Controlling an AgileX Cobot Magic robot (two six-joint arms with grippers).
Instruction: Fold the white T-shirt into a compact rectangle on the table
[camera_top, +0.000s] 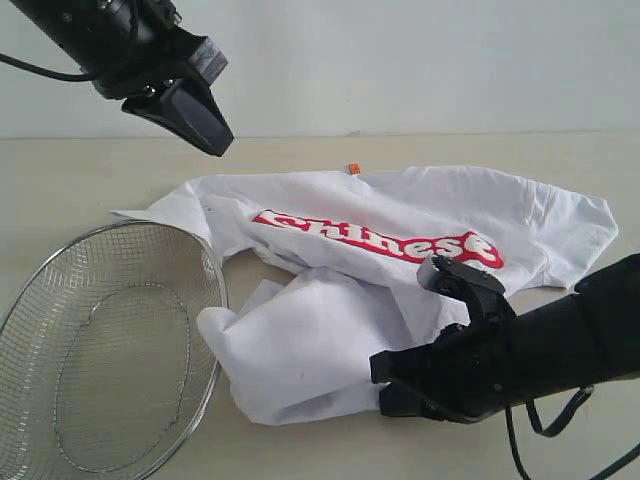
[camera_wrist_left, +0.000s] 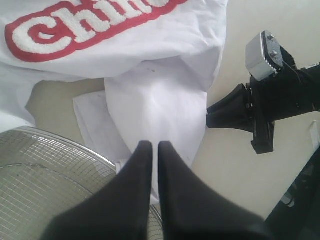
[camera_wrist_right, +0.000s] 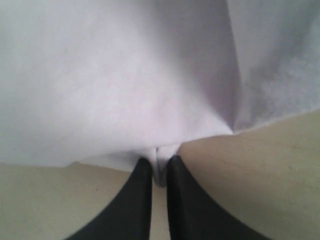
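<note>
**Exterior view: shirt rumpled, edge pinched**

The white T-shirt (camera_top: 320, 340) lies crumpled on the table (camera_top: 80, 180) with its red banner (camera_top: 380, 238) facing up, just beside the wire basket (camera_top: 214, 290). The right pincer (camera_top: 381, 386) is clamped on a fold at the shirt's near edge. The left pincer (camera_top: 218, 138) hangs above, closed on nothing.

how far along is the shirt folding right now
Early. Done: little; the white T-shirt lies rumpled on the table, lettering up, its lower part bunched over itself, no clean fold. In hand: the right claw is pinched on an edge of the fabric; the left claw hangs shut and empty above. Left: flatten it and make every fold into a rectangle.
</note>
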